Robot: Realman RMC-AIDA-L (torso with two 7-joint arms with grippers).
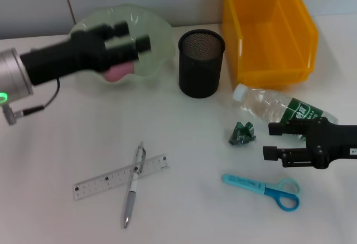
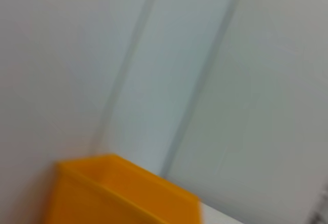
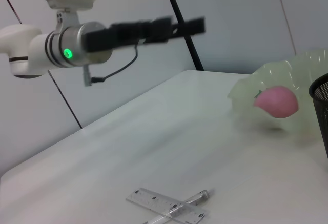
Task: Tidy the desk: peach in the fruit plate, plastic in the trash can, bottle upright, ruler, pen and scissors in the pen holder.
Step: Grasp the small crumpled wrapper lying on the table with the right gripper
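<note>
White desk [image 1: 50,221]: right gripper [image 1: 266,140] open, empty, plastic [image 1: 241,134] just beside; left gripper [image 1: 131,42] raised, grip unclear.

**White desk and what is lying on it**

A white desk [image 1: 184,210] is carrying a pale green plate [image 1: 153,29] and an orange bin [image 1: 268,32] along its back edge, with a black mesh cup [image 1: 201,65] standing between them. A clear bottle [image 1: 279,107] is lying on its side beside a green plastic scrap [image 1: 241,134]. Blue scissors [image 1: 268,188] are lying nearer the front. A pen [image 1: 134,182] is lying across a clear ruler [image 1: 100,181].
</note>
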